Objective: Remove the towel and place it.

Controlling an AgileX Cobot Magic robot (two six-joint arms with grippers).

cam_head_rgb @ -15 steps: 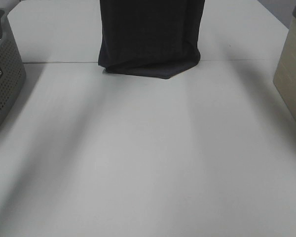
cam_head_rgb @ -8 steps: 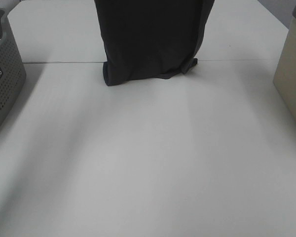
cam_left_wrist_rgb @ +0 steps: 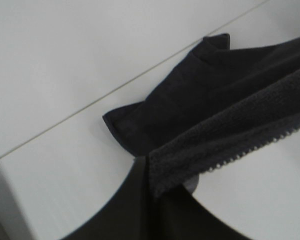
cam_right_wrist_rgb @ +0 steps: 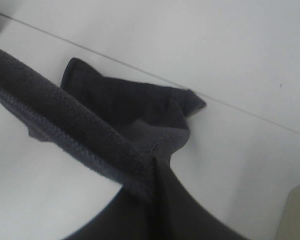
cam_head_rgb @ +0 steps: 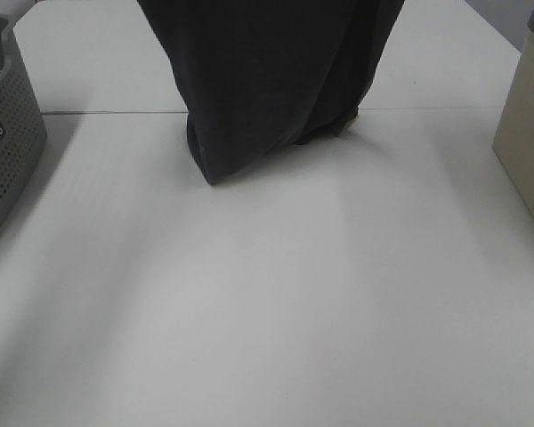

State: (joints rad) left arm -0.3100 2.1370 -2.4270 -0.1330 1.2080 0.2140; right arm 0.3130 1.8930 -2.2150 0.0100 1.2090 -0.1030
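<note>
I'm holding the towel [cam_head_rgb: 267,80] by its hem, left gripper [cam_left_wrist_rgb: 146,162] and right gripper [cam_right_wrist_rgb: 155,165] both clamped on it, lower end resting on the table [cam_head_rgb: 249,311] below them, placing not yet done.

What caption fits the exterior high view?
Dark towel hangs from above, lower end on the white table, between grey basket and beige bin.

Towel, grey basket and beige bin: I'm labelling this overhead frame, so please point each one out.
towel [cam_head_rgb: 267,80], exterior high view, front face of the hanging cloth.
grey basket [cam_head_rgb: 18,102], exterior high view, perforated side wall.
beige bin [cam_head_rgb: 529,133], exterior high view, its side wall.
</note>
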